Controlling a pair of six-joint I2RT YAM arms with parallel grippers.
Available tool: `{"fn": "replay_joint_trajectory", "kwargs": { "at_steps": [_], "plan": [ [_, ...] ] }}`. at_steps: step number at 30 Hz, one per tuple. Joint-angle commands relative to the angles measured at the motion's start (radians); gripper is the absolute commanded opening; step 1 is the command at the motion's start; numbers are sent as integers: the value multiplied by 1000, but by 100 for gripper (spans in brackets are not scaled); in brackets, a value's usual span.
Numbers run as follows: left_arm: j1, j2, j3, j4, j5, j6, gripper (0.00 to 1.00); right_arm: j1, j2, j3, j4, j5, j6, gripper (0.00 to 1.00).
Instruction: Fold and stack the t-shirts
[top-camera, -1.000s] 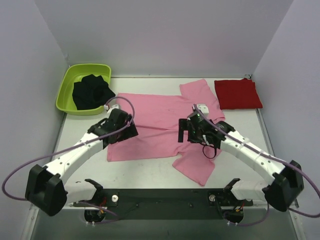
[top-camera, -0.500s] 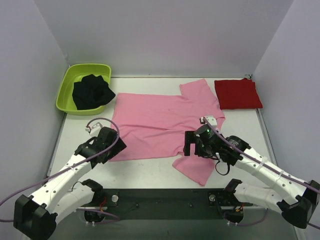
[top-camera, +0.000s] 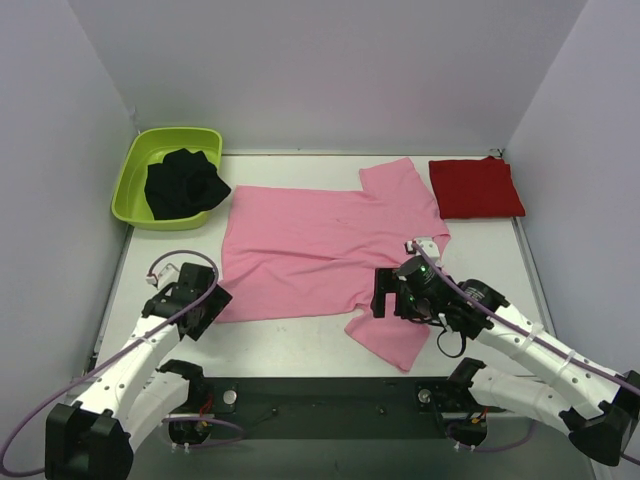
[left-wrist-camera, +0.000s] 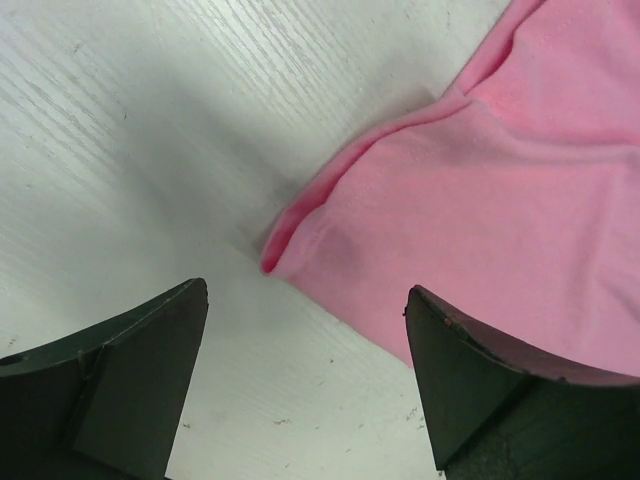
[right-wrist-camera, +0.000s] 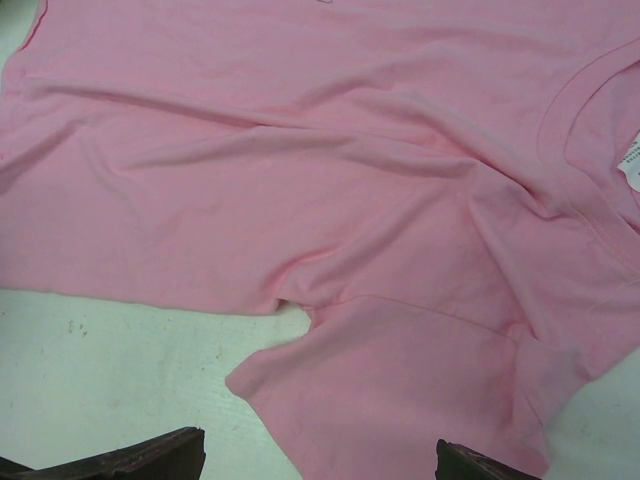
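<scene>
The light pink t-shirt (top-camera: 310, 250) lies spread flat on the table, sleeves toward the right. The deep red t-shirt (top-camera: 475, 187) lies folded at the back right. My left gripper (top-camera: 200, 308) is open and empty, just off the pink shirt's near left corner (left-wrist-camera: 275, 262). My right gripper (top-camera: 395, 297) is open and empty, hovering above the near sleeve (right-wrist-camera: 400, 390) by the armpit notch (right-wrist-camera: 290, 305).
A lime green tub (top-camera: 135, 190) at the back left holds a black cloth (top-camera: 183, 183). White walls close in the table (top-camera: 290, 340) at the back and both sides.
Both arms have pulled back toward the near edge. The left gripper left the shirt's left side for its near left corner. The right gripper moved from mid-shirt to the near sleeve.
</scene>
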Motion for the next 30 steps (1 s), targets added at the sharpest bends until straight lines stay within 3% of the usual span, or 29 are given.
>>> {"fn": "replay_joint_trajectory", "kwargs": {
  "at_steps": [1,22,25,29,30],
  "plan": [
    [36,23,-18,74,32,20,89,6,-7,-14,-7,0,-5,100],
    [66,134,-78,238,23,30,63,6,4,-37,9,-14,12,100],
    [69,147,-81,258,32,37,54,6,3,-40,7,-13,14,100],
    [71,167,-92,288,37,37,28,6,3,-45,10,-16,18,100],
    [71,169,-93,291,37,37,26,6,3,-45,10,-14,18,100]
  ]
}}
